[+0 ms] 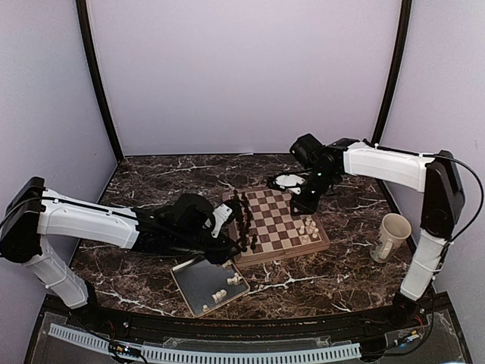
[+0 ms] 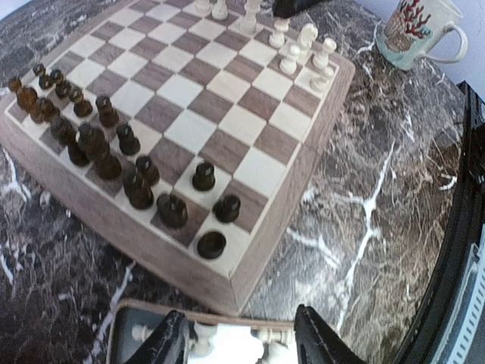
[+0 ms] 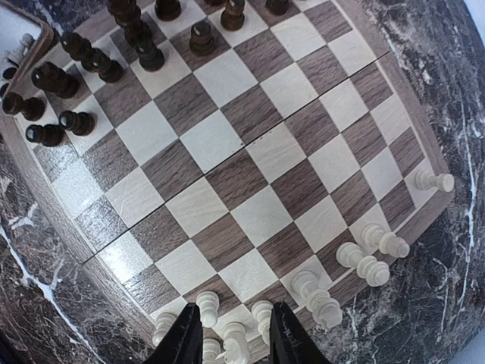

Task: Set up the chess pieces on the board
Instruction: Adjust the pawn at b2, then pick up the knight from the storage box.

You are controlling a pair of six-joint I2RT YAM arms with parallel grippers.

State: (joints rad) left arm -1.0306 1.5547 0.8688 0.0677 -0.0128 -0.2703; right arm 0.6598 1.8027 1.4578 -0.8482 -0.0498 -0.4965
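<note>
Right gripper [image 3: 233, 318]: jaws parted around a cream piece [image 3: 235, 337] standing in the row at the board's [image 1: 273, 216] 3 o'clock edge, no pinch visible. Lift straight up, since the neighbours are close. Left gripper [image 2: 241, 317] is spread and empty over the grey tray [image 1: 189, 284] at 7 o'clock, where more chess pieces [image 2: 269, 334] sit. Centre on one, pinch its stem, avoid the neighbour.

Top view: soft, even light from above, dark marble bench [image 1: 151, 182] reads dim, detail a bit mushy. Wrist views: heavy wide-angle warp, square wooden chessboard [image 3: 250, 174] bows toward frame edges. Grey metal tray [image 2: 189, 313] interior blown out white. Cream-white chess pieces [image 3: 364, 262] near clipping. Left fingers [image 2: 165, 343] and right fingers [image 3: 183, 340] dark, blurred.
</note>
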